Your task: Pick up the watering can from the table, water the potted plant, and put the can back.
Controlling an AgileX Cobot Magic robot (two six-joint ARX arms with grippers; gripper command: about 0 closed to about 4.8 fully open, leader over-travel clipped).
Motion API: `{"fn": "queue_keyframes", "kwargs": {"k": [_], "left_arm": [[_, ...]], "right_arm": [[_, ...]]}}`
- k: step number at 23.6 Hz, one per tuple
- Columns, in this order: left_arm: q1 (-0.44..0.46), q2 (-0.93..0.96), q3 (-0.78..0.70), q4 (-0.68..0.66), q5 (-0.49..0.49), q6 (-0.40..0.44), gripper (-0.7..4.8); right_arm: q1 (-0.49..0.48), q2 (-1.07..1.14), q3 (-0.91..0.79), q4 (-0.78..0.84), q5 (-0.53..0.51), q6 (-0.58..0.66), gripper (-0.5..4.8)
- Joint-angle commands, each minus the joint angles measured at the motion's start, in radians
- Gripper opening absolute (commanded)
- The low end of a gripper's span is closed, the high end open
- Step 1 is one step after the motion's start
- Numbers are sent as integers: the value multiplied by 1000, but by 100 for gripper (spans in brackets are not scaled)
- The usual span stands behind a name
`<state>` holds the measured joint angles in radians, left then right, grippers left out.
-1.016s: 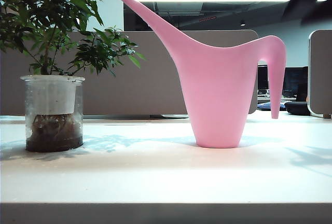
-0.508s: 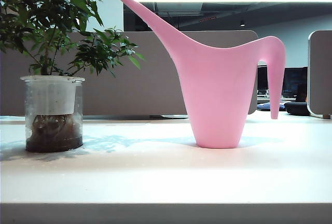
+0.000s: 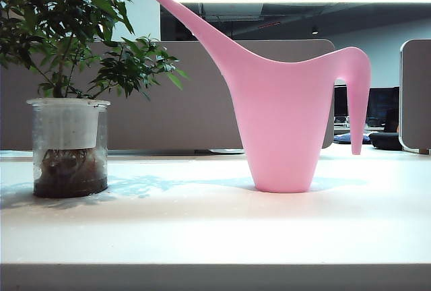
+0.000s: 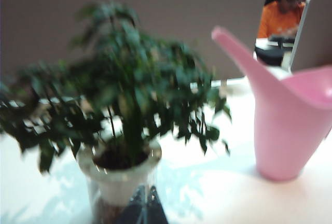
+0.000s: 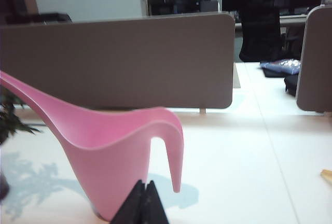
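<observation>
The pink watering can [image 3: 279, 122] stands upright on the white table [image 3: 202, 230], spout pointing toward the potted plant [image 3: 67, 48] in its clear pot at the left. Neither gripper shows in the exterior view. In the left wrist view my left gripper [image 4: 145, 197] is shut and empty, close in front of the blurred potted plant [image 4: 124, 84], with the watering can [image 4: 285, 125] off to the side. In the right wrist view my right gripper [image 5: 144, 185] is shut on nothing, just before the watering can [image 5: 111, 162] and near its hook handle [image 5: 175, 146].
A grey partition panel [image 3: 202, 95] runs along the table's far edge, with another [image 3: 416, 95] at the right. Beyond them are office desks, a dark chair [image 5: 259, 27] and a person in orange [image 4: 280, 16]. A small yellowish object [image 5: 327, 175] lies at the table's right.
A faint shadow on the table at the right has gone from the exterior view. The watering can and the potted plant stand where they were.
</observation>
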<state>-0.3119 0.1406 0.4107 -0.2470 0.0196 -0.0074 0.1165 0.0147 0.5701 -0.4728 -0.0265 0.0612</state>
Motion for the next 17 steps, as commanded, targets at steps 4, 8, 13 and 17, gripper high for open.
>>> {"fn": "queue_keyframes", "kwargs": {"k": [4, 8, 13, 17], "left_arm": [[0, -27, -231, 278, 55, 7, -5], [0, -28, -299, 298, 32, 11, -5], [0, -92, -323, 296, 18, 10, -5], [6, -138, -348, 253, -21, 11, -5]], "right_arm": [[1, 0, -276, 233, 96, -6, -5], [1, 0, -417, 327, 125, -13, -5], [2, -2, -488, 377, 108, -14, -5], [3, -18, -565, 383, 92, -52, -5]]}}
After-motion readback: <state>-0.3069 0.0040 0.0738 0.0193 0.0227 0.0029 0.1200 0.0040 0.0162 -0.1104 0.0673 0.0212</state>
